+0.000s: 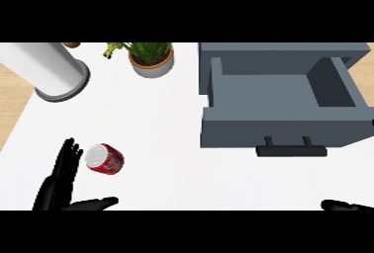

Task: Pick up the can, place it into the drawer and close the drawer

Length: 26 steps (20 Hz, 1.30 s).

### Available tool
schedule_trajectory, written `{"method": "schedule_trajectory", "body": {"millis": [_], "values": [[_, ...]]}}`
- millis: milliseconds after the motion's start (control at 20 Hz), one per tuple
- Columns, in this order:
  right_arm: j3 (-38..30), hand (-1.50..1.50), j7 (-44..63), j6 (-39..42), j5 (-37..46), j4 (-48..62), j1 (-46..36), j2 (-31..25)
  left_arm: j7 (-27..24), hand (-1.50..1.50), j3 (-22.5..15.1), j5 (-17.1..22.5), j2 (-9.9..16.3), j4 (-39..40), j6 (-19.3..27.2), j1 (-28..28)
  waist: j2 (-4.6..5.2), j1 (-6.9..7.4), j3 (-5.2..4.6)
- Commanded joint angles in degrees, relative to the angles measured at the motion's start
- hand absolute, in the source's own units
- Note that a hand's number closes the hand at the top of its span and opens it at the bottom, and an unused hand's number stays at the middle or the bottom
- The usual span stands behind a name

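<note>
Fingers (67, 160) of my left hand (58, 185) are straight and spread, thumb out, just left of the red cylindrical metal can (105, 159) standing on the white bench (168, 163). My right hand (343, 205) barely shows at the lower edge; its state I cannot tell. Farther off, the grey box drawer (281, 116) stands open, dark handle (291, 149) toward me. Beyond: white cylinder (47, 69), potted green plant (151, 58).
</note>
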Motion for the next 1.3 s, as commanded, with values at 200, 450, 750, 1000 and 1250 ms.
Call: {"method": "schedule_trajectory", "body": {"millis": [200,450,750,1000,1250], "values": [[-2.7,-1.5,5.1,-0.2,-2.6,-3.2,-2.1,-0.8,-6.0,-1.5,2.2,-0.5,1.3,14.9,0.9,-7.0,0.02,-0.03,-0.01],[-1.8,-1.5,2.5,1.5,-0.9,-5.8,2.4,1.6,-12.6,-1.5,4.9,1.2,3.1,25.4,-0.4,-10.4,0.01,-0.15,-0.02],[-1.7,-1.5,5.0,1.9,0.2,-5.1,0.5,1.2,-14.7,-1.5,6.2,1.7,3.8,31.5,2.0,-13.7,0.01,-0.06,-0.01],[-4.5,-1.5,4.0,2.4,-1.1,0.2,-3.6,-0.7,-18.6,-1.5,7.0,1.8,6.2,41.3,1.3,-19.2,0.04,-0.04,-0.01],[-6.1,-1.5,7.4,3.6,-4.1,-6.7,-0.2,-0.8,-24.6,-1.5,6.7,1.9,5.3,48.8,1.2,-22.9,0.03,-0.26,-0.02]]}}
